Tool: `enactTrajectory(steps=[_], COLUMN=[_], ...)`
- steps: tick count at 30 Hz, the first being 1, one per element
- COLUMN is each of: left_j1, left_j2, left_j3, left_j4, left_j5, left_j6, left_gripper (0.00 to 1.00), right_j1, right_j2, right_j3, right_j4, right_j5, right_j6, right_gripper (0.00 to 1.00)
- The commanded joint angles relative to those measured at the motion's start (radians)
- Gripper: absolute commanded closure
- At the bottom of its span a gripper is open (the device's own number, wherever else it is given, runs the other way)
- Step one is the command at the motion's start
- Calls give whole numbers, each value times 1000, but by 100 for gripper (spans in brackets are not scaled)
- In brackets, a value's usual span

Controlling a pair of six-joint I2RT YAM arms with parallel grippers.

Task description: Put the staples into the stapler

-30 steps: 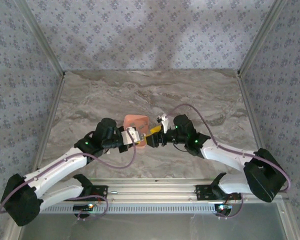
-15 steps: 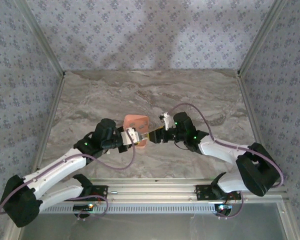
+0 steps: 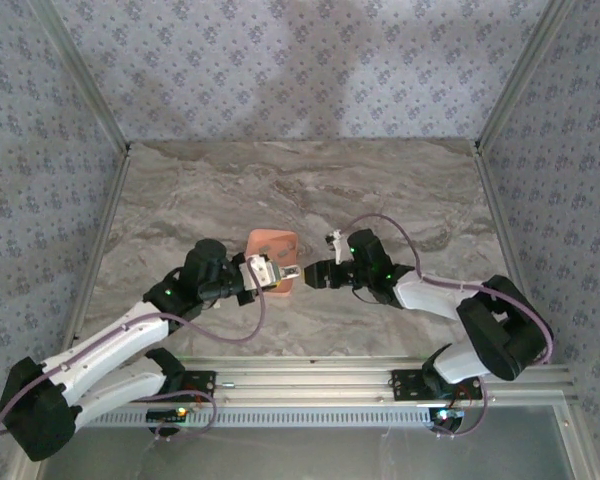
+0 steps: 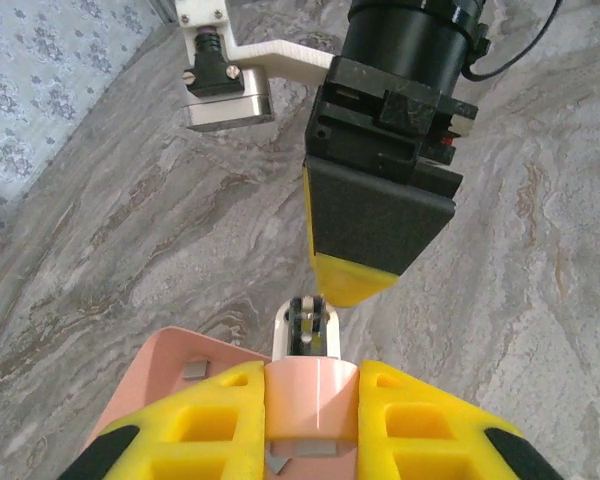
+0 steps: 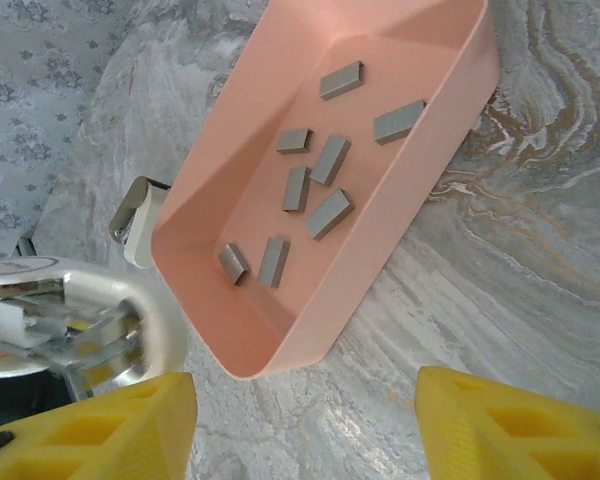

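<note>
The stapler point(image 4: 312, 395) is a small pink one with a white front end, and my left gripper point(image 4: 312, 378) is shut on its body just beside the salmon-pink tray point(image 4: 170, 365). In the top view the left gripper point(image 3: 270, 272) holds the stapler point(image 3: 289, 272) at the tray's point(image 3: 272, 243) near edge. Several staples point(image 5: 310, 185), short grey bars, lie loose in the tray point(image 5: 405, 215). My right gripper point(image 5: 305, 430) hangs open over bare table by the tray's corner, with nothing between its fingers. Its yellow fingertip point(image 4: 350, 282) sits just beyond the stapler's nose, facing the left gripper, and the right gripper point(image 3: 315, 273) is close on the stapler's right.
Marble-patterned table point(image 3: 310, 190) stretches behind and to both sides of the tray, walled in by patterned panels. Both arms meet near the table's middle front. A metal rail point(image 3: 310, 380) runs along the near edge between the arm bases.
The right arm's elbow has swung up and inward, and its gripper has drawn back slightly from the stapler with the jaws a little narrower. The left gripper still holds the stapler in about the same place.
</note>
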Motion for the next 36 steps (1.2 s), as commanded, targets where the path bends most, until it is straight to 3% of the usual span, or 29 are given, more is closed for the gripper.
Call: enactTrajectory(steps=[1,9,15,19,22,36], left_j1=[-7,-7,-7,-7,-7,-7], left_j2=[-24,-31,-28,-31,-38,-45], left_j3=[0,0,0,2,-1,-3], left_j4=[40,34,50,57,59,79], left_j5=[28,12,46,65,70,111], left_j6=[-10,-3,-13,-17,-17,-29], left_gripper=[100,100,100,100,100,100], right_j1=[-3,14,69,101,109,125], right_j2=[-56,-196,-269,-267,-242,-92], right_j3=[-27,-58,-50,-24,18,64], right_j4=[-1,16,3,-41,-93,34], right_j5=[38,24,58,127,179,127], right_j6=[-25,-149,-404,-550,-561,-505], right_gripper=[39,38,33,37,39,39])
